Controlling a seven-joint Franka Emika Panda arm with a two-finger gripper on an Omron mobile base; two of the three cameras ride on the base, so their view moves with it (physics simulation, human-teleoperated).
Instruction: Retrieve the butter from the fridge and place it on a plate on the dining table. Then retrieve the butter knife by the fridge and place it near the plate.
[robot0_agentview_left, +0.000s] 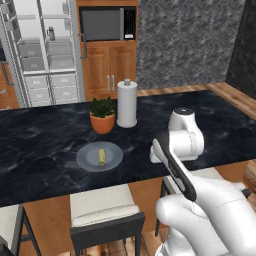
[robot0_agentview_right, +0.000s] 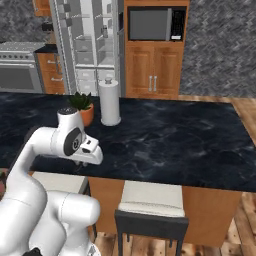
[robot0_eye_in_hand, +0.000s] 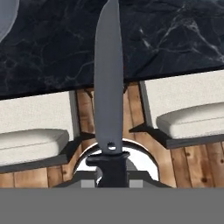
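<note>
The butter (robot0_agentview_left: 102, 156) lies on the round grey plate (robot0_agentview_left: 85, 159), which sits on the black worktop (robot0_agentview_left: 40, 145) near its front edge. A plant in an orange pot (robot0_agentview_left: 102, 116) stands just behind the plate, and a paper towel roll (robot0_agentview_left: 126, 104) stands beside the pot. The fridge (robot0_agentview_left: 42, 50) is open at the back of the room, next to a wooden cabinet with a microwave (robot0_agentview_left: 107, 23).

The hand view shows what the base views hide: the jaws are shut tight on the dark handle of the knife (robot0_eye_in_hand: 109, 87). Its long grey blade points in over the front edge of the worktop, between two stools (robot0_eye_in_hand: 190, 116). A curved bit of the plate peeks in at the top left corner.
</note>
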